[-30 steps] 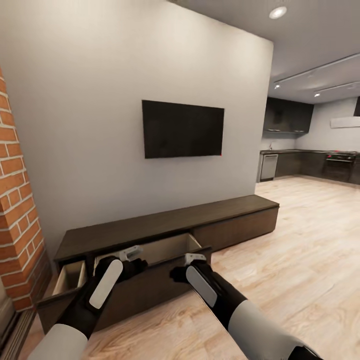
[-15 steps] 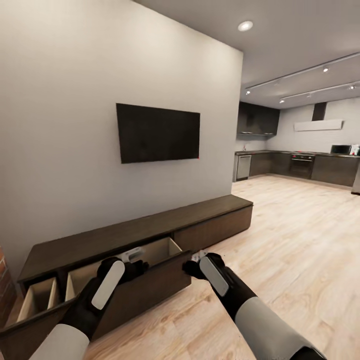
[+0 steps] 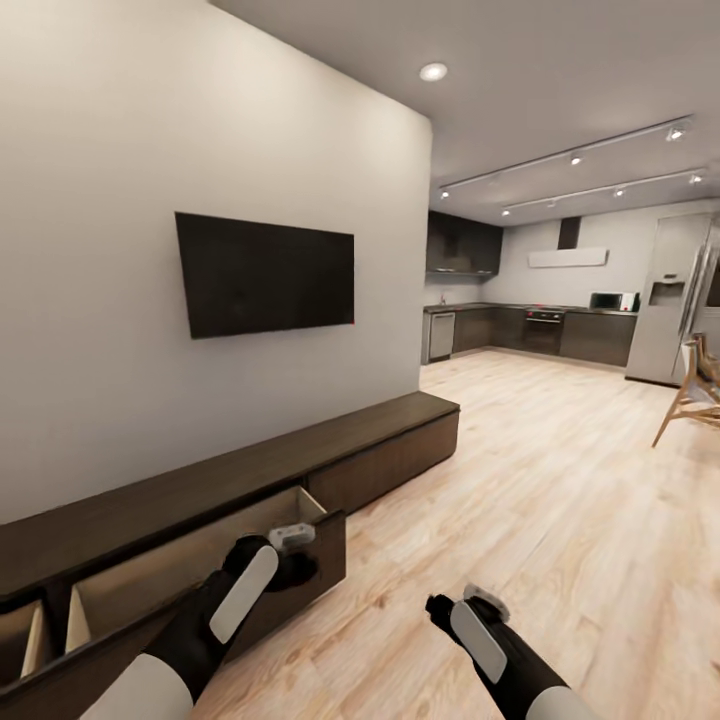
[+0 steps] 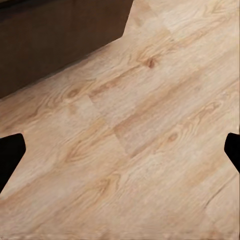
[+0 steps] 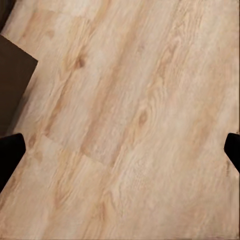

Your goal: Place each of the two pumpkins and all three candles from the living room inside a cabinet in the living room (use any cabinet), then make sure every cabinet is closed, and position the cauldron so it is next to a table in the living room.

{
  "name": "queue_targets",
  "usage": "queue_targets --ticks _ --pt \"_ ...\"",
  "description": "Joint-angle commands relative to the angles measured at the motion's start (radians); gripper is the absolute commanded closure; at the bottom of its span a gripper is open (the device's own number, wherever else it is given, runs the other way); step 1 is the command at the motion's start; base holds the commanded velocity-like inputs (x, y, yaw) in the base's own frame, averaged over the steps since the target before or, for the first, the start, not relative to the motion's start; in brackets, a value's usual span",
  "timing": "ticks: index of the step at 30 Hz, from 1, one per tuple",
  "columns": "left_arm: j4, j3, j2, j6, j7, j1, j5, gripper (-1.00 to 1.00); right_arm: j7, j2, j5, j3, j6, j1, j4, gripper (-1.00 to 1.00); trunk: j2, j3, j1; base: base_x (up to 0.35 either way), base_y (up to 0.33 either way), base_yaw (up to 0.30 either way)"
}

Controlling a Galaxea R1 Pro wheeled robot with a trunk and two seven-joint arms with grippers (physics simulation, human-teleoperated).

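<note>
Head view: the cabinet [image 3: 250, 470], long, low, dark brown with a flat top, stands against the wall under a TV [image 3: 265, 272]; its drawer [image 3: 190, 570] is pulled out just behind the left gripper [image 3: 292, 537]. The right gripper [image 3: 478, 598] hangs over bare floor [image 3: 560, 480], to the cabinet's right.

Left wrist view: fingertips spread wide, nothing between, cabinet front [image 4: 60, 40] beyond.

Right wrist view: fingertips likewise wide apart, a dark cabinet corner [image 5: 12, 85] off to one side

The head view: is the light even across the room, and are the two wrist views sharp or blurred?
Head view: ceiling spotlights glow brightly, the wall is evenly lit, the TV is flat black with no glare, and the straight cabinet edges look slightly stretched toward the corners. Left wrist view: floor grain is soft, slightly blurred. Right wrist view: the same softness, no hard shadows.
</note>
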Motion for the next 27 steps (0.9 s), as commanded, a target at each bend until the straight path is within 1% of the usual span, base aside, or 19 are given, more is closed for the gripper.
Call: queue_targets --ticks 1,2,4,6,8,9,13,14,15,17,21,23,25,27 --pt "0.038 -0.021 -0.004 -0.004 0.01 -0.001 0.008 -1.0 -0.006 0.0 -0.004 0.005 -0.033 0.001 0.032 -1.0 0.007 0.003 -0.004 0.0 0.0 -0.289" --pt "0.078 -0.037 -0.011 -0.007 0.009 -0.001 0.007 -1.0 -0.005 0.001 -0.003 0.005 -0.068 0.003 0.062 -1.0 0.014 0.006 -0.008 0.0 0.0 -0.289" --pt "0.149 -0.058 -0.031 -0.022 0.007 0.0 0.003 -1.0 -0.005 0.003 -0.003 0.005 -0.128 0.004 0.107 -1.0 0.028 0.013 -0.016 0.0 0.0 -0.289" --pt "0.211 -0.074 -0.042 -0.061 0.003 0.0 -0.003 -1.0 -0.006 0.001 -0.006 0.005 -0.164 0.005 0.13 -1.0 0.042 0.019 -0.023 0.0 0.0 -0.289" --pt "0.27 -0.095 -0.048 -0.121 0.001 0.0 -0.006 -1.0 -0.005 -0.001 -0.015 0.003 -0.182 0.005 0.142 -1.0 0.056 0.026 -0.031 0.0 0.0 -0.289" --pt "0.279 -0.099 -0.048 -0.13 0.0 0.0 -0.006 -1.0 -0.005 -0.001 -0.017 0.003 -0.185 0.005 0.143 -1.0 0.063 0.029 -0.035 0.0 0.0 -0.289" --pt "0.362 -0.116 -0.05 -0.191 -0.001 0.0 -0.007 -1.0 -0.005 -0.001 -0.02 0.001 -0.194 0.007 0.168 -1.0 0.091 0.042 -0.05 0.0 0.0 -0.289" --pt "0.392 -0.119 -0.051 -0.219 -0.002 0.0 -0.007 -1.0 -0.005 -0.001 -0.02 0.001 -0.203 0.007 0.18 -1.0 0.098 0.045 -0.054 0.0 0.0 -0.289" --pt "0.439 -0.129 -0.051 -0.266 -0.003 0.0 -0.007 -1.0 -0.004 -0.001 -0.018 0.001 -0.23 0.007 0.196 -1.0 0.105 0.048 -0.058 0.0 0.0 -0.289" --pt "0.503 -0.149 -0.052 -0.329 -0.009 0.0 -0.007 -1.0 -0.004 -0.001 -0.017 0.001 -0.264 0.007 0.212 -1.0 0.119 0.054 -0.065 0.0 0.0 -0.289" --pt "0.574 -0.177 -0.051 -0.42 -0.051 0.0 -0.008 -1.0 -0.003 0.0 -0.011 0.002 -0.286 0.007 0.224 -1.0 0.147 0.067 -0.081 0.0 0.0 -0.288" --pt "0.592 -0.183 -0.05 -0.443 -0.064 0.0 -0.009 -1.0 -0.003 0.002 -0.009 0.002 -0.293 0.007 0.226 -1.0 0.161 0.073 -0.088 0.0 0.0 -0.289" --pt "0.597 -0.185 -0.049 -0.451 -0.068 0.0 -0.009 -1.0 -0.003 0.004 -0.008 0.003 -0.294 0.007 0.226 -1.0 0.175 0.079 -0.096 0.0 0.0 -0.289" --pt "0.599 -0.185 -0.047 -0.463 -0.07 0.003 -0.008 -1.0 -0.003 0.004 -0.008 0.004 -0.293 0.007 0.226 -1.0 0.175 0.079 -0.096 0.0 0.0 -0.289"
